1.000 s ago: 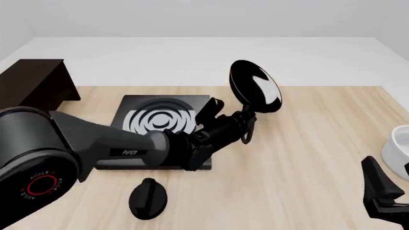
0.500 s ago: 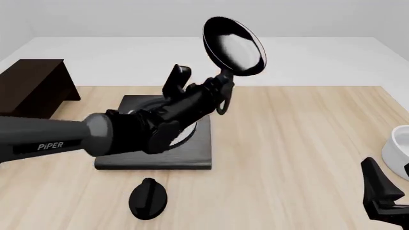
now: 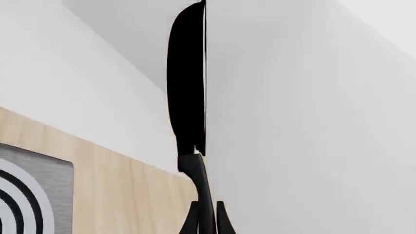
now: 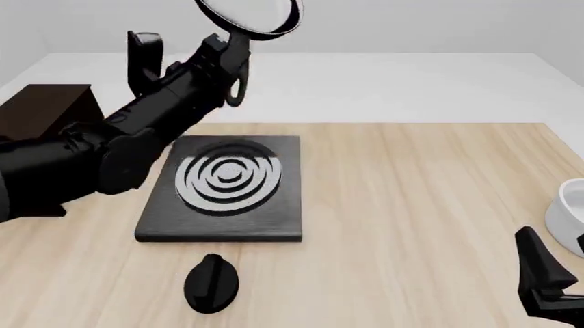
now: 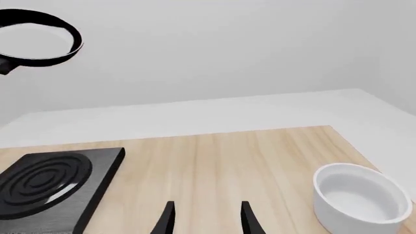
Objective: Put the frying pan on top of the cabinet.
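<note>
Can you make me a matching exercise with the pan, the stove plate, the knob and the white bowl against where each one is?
Things:
1. pan
2. stove plate
3. knob
4. white bowl

Places:
A. on the table, nearer the camera than the stove plate
B. held up in the air by the left gripper
C. at the table's right edge
D. flat on the table, right of the cabinet

Pairs: 1-B, 2-D, 3-A, 4-C

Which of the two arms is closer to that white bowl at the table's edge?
The right. The right gripper sits open just beside the white bowl, while the left gripper is far across the table, holding the frying pan up high.
</note>
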Robot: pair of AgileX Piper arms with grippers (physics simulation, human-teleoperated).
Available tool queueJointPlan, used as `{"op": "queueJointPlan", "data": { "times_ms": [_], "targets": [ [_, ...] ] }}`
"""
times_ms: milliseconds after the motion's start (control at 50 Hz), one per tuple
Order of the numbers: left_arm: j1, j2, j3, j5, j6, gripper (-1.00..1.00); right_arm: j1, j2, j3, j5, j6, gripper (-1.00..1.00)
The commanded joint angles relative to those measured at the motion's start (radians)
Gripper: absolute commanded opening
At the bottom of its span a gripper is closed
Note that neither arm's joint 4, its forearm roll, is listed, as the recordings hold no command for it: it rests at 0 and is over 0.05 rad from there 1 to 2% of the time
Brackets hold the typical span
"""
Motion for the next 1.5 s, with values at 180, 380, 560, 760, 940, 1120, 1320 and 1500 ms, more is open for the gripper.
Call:
{"op": "queueJointPlan", "data": {
  "times_ms": [180, 380, 560, 760, 940, 1120, 1320, 1500],
  "targets": [
    [0.185, -0.148, 0.048, -0.011, -0.039, -1.00, 0.006, 0.037, -0.004, -0.030, 0.002, 1.00],
    [0.272, -0.161, 0.075, -0.036, -0.085, -1.00, 0.005, 0.037, -0.009, -0.028, 0.003, 1.00],
    [0.339, -0.159, 0.086, -0.063, -0.106, -1.00, 0.006, 0.041, -0.004, -0.037, 0.002, 1.00],
    [0.434, -0.114, 0.110, -0.133, -0.160, -1.00, 0.006, 0.048, 0.000, -0.046, 0.011, 1.00],
    [0.495, -0.084, 0.131, -0.182, -0.202, -1.00, 0.005, 0.045, 0.000, -0.046, 0.006, 1.00],
    [0.545, -0.071, 0.151, -0.204, -0.225, -1.00, 0.007, 0.063, -0.001, -0.061, 0.005, 1.00],
    [0.580, -0.081, 0.162, -0.203, -0.235, -1.00, 0.009, 0.050, -0.002, -0.046, 0.001, 1.00],
    [0.614, -0.080, 0.173, -0.212, -0.258, -1.00, 0.010, 0.038, -0.009, -0.027, 0.002, 1.00]
  ]
}}
